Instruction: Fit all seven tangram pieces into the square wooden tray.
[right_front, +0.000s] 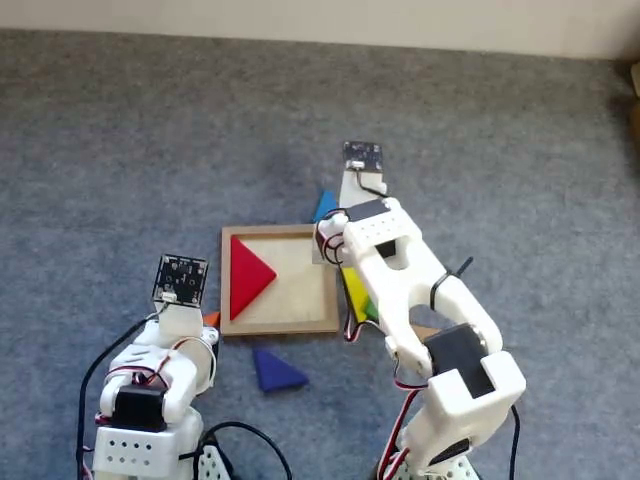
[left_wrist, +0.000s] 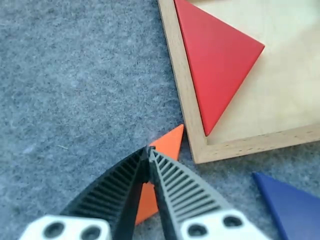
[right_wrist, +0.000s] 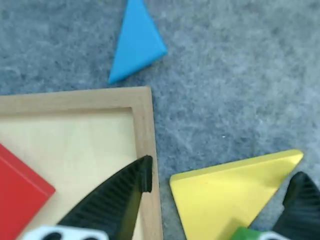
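Tray (right_front: 280, 328): mid grey mat (right_front: 120, 150), with the red triangle (right_front: 247, 275) inside along its left edge.
Left gripper (left_wrist: 149, 152): jaws closed tip to tip over the orange piece (left_wrist: 167, 142), which lies at the tray's near-left corner.
Right gripper (right_wrist: 222, 180): jaws wide, straddling the yellow triangle (right_wrist: 240, 175) beside the tray's right edge.
Loose: light blue triangle (right_wrist: 136, 42) off the far-right corner; dark blue triangle (right_front: 275, 370) near the near edge.

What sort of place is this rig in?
Probably a lab or hobby bench for manipulation trials: a grey felt-like mat covers the surface, a square wooden tray holds a red triangle, and a dark blue piece lies loose beside it.
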